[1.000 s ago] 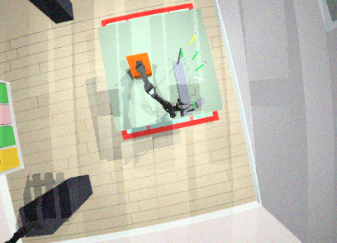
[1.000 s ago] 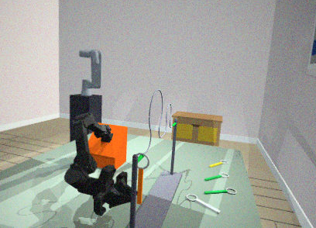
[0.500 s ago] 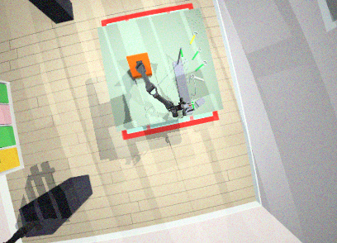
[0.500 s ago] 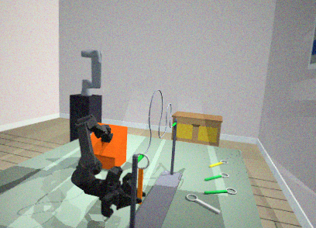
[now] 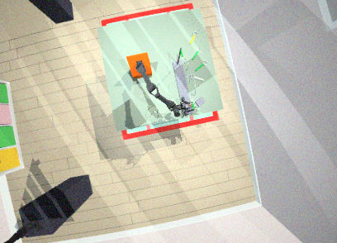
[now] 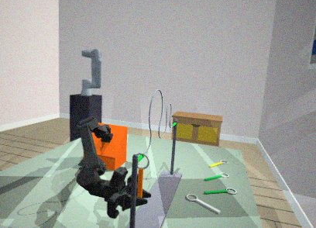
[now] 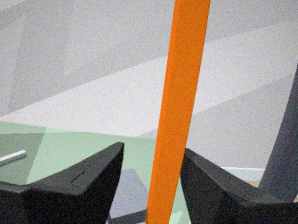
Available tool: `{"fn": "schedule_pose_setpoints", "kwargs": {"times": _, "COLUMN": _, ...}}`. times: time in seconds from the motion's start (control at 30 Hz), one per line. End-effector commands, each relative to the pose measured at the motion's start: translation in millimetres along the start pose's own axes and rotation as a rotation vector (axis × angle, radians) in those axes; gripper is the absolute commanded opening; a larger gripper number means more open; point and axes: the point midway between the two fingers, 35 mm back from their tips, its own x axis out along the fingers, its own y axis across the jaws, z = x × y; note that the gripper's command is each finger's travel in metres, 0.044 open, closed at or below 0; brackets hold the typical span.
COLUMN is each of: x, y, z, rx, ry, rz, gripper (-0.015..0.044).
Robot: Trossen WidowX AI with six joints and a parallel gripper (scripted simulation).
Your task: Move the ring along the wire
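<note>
The ring [image 6: 148, 164] hangs around the green wire part [image 6: 140, 158] by the near post [image 6: 134, 200] [image 7: 286, 145]. Its orange handle [image 6: 140, 178] [image 7: 179, 90] points down. My gripper [image 6: 144, 196] [image 7: 152, 152] is partly open at the handle's lower part. In the wrist view the handle stands between the fingertips, closer to the right one; I see no grip on it. The grey wire [image 6: 149, 119] loops up and back to the other green part [image 6: 174, 124] at the far post [image 6: 173, 153]. Whether a finger touches the handle cannot be told.
The posts stand on a grey base [image 5: 180, 78] [image 6: 166, 196] [image 7: 129, 192]. Two green-handled rings [image 6: 214, 191] [image 6: 213, 177], a yellow one [image 6: 215, 164] and a white one [image 6: 209, 205] lie right of it. The arm's orange pedestal [image 5: 136, 60] [image 6: 118, 142] is on the left.
</note>
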Motion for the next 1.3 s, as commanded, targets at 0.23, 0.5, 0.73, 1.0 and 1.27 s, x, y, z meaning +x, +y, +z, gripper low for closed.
{"fn": "schedule_pose_setpoints", "kwargs": {"times": 0.23, "x": 0.4, "y": -1.7, "z": 0.1, "rx": 0.002, "ry": 0.003, "rz": -0.005, "gripper": 0.016}}
{"fn": "schedule_pose_setpoints", "kwargs": {"times": 0.5, "x": 0.4, "y": -1.7, "z": 0.1, "rx": 0.002, "ry": 0.003, "rz": -0.005, "gripper": 0.016}}
{"fn": "schedule_pose_setpoints", "kwargs": {"times": 0.73, "x": 0.3, "y": -1.0, "z": 0.8, "rx": -0.001, "ry": -0.001, "rz": -0.002, "gripper": 0.0134}}
{"fn": "schedule_pose_setpoints", "kwargs": {"times": 1.0, "x": 0.3, "y": -1.0, "z": 0.8, "rx": -0.001, "ry": -0.001, "rz": -0.002, "gripper": -0.0037}}
{"fn": "schedule_pose_setpoints", "kwargs": {"times": 1.27, "x": 0.3, "y": -1.0, "z": 0.8, "rx": -0.001, "ry": -0.001, "rz": -0.002, "gripper": -0.015}}
